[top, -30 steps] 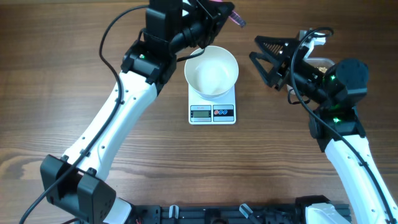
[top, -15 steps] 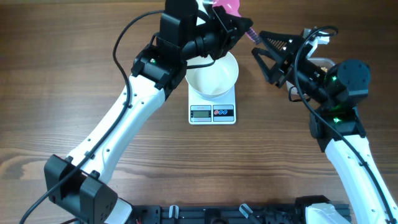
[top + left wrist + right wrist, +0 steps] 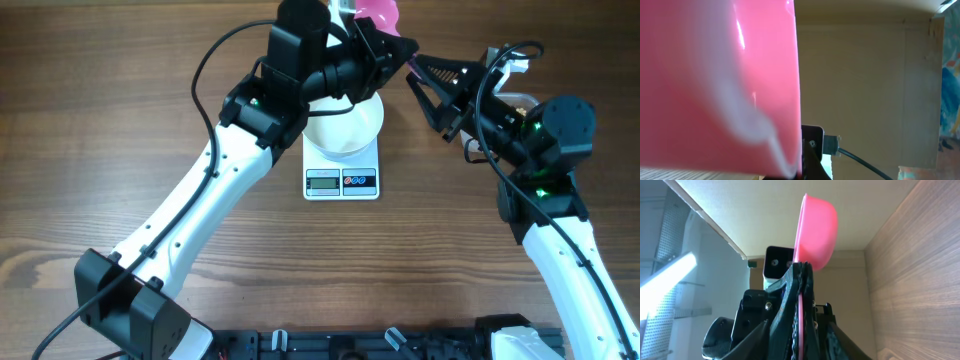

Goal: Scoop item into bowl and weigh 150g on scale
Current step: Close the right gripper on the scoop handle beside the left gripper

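— Pose of the left arm (image 3: 200, 190)?
— Stretched diagonally up across the bowl (image 3: 345, 130), wrist turned, left gripper (image 3: 385, 45) clamped on the pink scoop (image 3: 378, 12) above the bowl's far rim.
— And of the right arm (image 3: 545, 200)?
— Folded in from the bowl's right, right gripper (image 3: 412, 72) with fingers apart, just beside the scoop's handle; cannot tell whether touching.
— Whereabouts of the bowl?
— Resting on the scale (image 3: 341, 182).

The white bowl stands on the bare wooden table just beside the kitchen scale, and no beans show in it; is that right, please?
Not quite: the white bowl stands on the kitchen scale itself, behind its display, not beside it on the table. The overhead view shows this. No beans show in the part of the bowl that is visible.
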`<state>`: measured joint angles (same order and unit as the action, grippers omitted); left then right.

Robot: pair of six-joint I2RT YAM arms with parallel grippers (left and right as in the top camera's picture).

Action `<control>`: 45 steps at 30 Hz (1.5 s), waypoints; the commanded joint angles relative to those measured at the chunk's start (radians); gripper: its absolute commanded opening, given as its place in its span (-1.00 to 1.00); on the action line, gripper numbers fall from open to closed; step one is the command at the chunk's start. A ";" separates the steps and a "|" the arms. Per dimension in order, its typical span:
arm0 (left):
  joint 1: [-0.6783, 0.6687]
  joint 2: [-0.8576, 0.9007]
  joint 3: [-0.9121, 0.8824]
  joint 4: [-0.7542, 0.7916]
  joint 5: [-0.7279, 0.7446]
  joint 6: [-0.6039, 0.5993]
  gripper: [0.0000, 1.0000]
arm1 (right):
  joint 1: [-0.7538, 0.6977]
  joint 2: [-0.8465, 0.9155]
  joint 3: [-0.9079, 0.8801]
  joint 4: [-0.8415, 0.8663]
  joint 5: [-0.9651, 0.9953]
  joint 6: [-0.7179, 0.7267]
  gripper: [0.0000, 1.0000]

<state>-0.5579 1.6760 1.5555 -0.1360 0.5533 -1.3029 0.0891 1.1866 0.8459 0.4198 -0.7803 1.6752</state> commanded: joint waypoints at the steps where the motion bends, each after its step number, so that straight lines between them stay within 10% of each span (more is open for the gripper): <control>1: -0.001 0.002 0.011 0.000 0.019 0.023 -0.92 | -0.004 0.003 0.023 0.006 0.011 0.018 -0.35; 45: -0.002 0.002 0.011 0.000 0.059 0.023 -0.92 | -0.004 0.006 0.023 0.006 0.018 0.091 -0.65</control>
<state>-0.5583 1.6760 1.5555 -0.1356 0.6006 -1.3029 0.0891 1.1866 0.8459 0.4194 -0.7765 1.7504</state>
